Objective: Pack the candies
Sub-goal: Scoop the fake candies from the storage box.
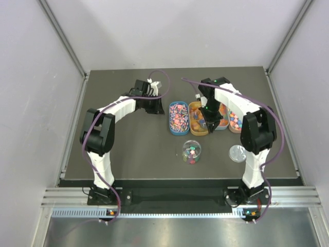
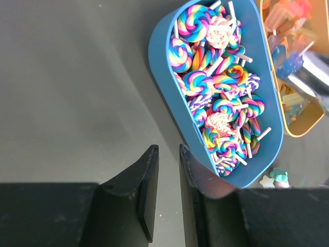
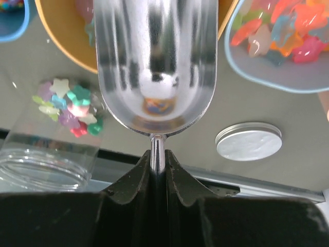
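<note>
Scooping candies (image 2: 290, 31) from the orange tray (image 2: 303, 133), scoop (image 3: 157, 62) pinched by its handle in the right gripper (image 3: 158, 154), left gripper (image 2: 167, 164) slightly parted and empty beside the blue tray (image 2: 169, 87); next, probably: lift level, carry to the jar (image 3: 51, 164), tip gently.

**What sits on the dark table**

On the dark table (image 1: 128, 149), four oval trays stand in a row. The blue tray (image 1: 170, 119) is at the 9 o'clock end. Next come the orange tray (image 1: 198, 134), the pale blue tray (image 3: 288, 82) and the pink tray (image 1: 234, 131). A shiny metal scoop (image 3: 157, 62) is at the orange tray's near end. At 6 o'clock from the trays stands a clear jar (image 1: 183, 153). Its round lid (image 1: 237, 153) lies apart at 3 o'clock.
</note>
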Controlling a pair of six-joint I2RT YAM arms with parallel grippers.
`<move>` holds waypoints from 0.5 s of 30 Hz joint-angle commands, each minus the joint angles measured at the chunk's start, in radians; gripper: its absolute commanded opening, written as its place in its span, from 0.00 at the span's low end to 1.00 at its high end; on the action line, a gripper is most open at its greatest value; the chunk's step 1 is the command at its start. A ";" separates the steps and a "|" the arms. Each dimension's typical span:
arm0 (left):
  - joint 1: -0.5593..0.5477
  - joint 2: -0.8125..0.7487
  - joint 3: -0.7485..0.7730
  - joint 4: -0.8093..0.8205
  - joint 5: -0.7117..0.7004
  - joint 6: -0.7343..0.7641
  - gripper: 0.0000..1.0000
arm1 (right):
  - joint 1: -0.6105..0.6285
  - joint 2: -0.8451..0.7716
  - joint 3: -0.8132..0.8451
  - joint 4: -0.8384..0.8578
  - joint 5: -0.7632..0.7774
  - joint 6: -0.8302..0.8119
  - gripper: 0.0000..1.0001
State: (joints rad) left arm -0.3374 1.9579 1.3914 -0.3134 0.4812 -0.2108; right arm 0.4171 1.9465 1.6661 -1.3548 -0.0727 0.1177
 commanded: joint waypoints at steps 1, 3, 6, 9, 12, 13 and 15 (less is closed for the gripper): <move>-0.009 -0.019 -0.002 0.031 0.000 -0.001 0.28 | -0.008 0.034 0.050 -0.012 0.025 0.028 0.00; -0.009 -0.021 -0.006 0.030 -0.006 0.004 0.28 | -0.006 0.046 0.043 -0.009 0.019 0.027 0.00; -0.009 -0.028 -0.017 0.030 -0.009 0.007 0.28 | 0.003 0.066 0.035 -0.006 0.005 0.025 0.00; -0.009 -0.030 -0.029 0.036 -0.009 0.007 0.28 | 0.018 0.078 0.015 0.002 -0.007 0.022 0.00; -0.009 -0.027 -0.020 0.011 -0.007 0.016 0.28 | 0.037 0.098 0.029 0.013 -0.015 0.020 0.00; -0.009 -0.027 -0.020 0.010 -0.006 0.016 0.28 | 0.038 0.106 0.043 0.014 -0.015 0.020 0.00; -0.009 -0.030 -0.025 0.010 -0.007 0.019 0.28 | 0.042 0.130 0.085 0.019 -0.018 0.019 0.00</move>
State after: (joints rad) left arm -0.3454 1.9579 1.3697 -0.3172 0.4770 -0.2089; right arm 0.4400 2.0399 1.6855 -1.3708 -0.0757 0.1314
